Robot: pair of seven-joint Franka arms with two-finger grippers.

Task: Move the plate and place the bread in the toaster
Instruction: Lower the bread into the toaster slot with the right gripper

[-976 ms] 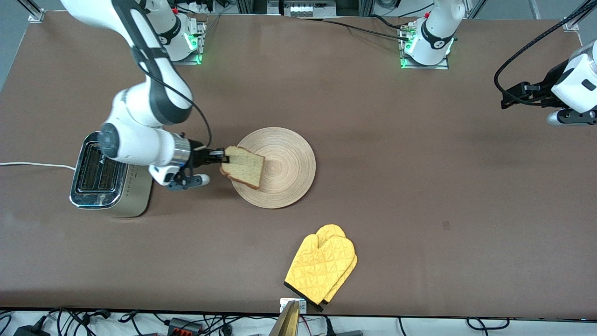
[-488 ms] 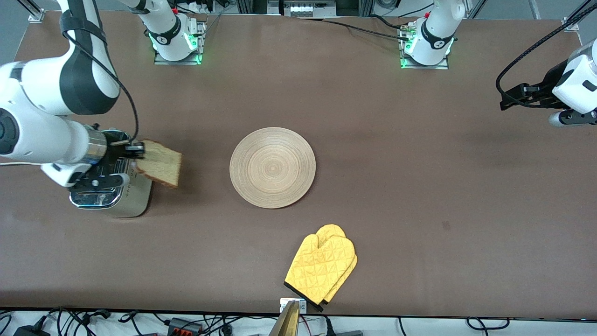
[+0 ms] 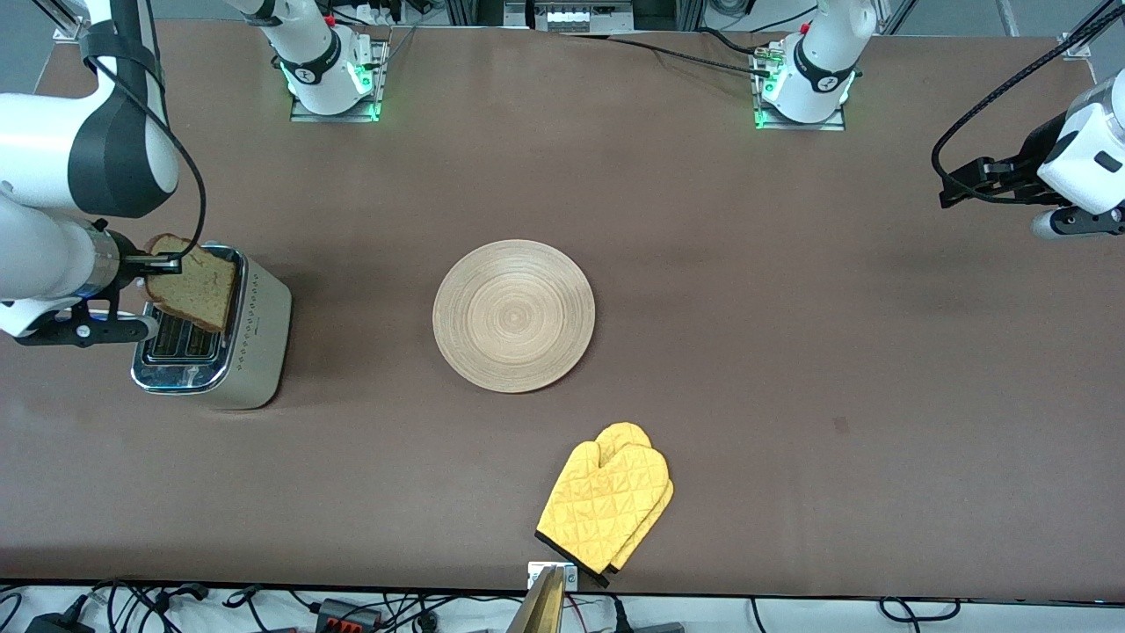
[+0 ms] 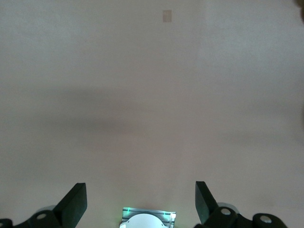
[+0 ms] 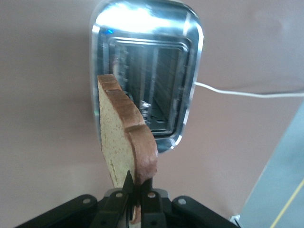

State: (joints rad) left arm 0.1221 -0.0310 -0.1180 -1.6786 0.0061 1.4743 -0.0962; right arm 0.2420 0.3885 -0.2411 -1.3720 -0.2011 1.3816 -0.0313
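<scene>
The bread (image 3: 192,294) hung edge-on in the right gripper (image 3: 156,261), its crust pinched between the clenched jaws at one end while the rest of the slice stuck out past the fingertips over the toaster (image 3: 214,330). In the right wrist view the slice (image 5: 127,142) stood on its thin side, running the same way as the two dark slots in the chrome top (image 5: 147,71), still above them and not inside either one. The right gripper (image 5: 134,199) gripped only the crust end, so most of the crumb face was clear of the fingers.

The toaster stood on the counter (image 3: 703,264) toward the right arm's end, with its white cord (image 5: 247,94) trailing off across the surface. The plate (image 3: 514,315) lay flat and bare near the middle of the counter, well apart from the toaster. A yellow oven mitt (image 3: 606,503) lay nearer to the front camera than the plate, close to the counter's edge. Nothing lay between the slice and the slots below it.

The left arm waited, with the left gripper (image 3: 967,183) up over the left arm's end of the counter. Its wrist view showed the jaws spread wide and released, the left gripper (image 4: 141,202) holding nothing, with only bare counter beneath.
</scene>
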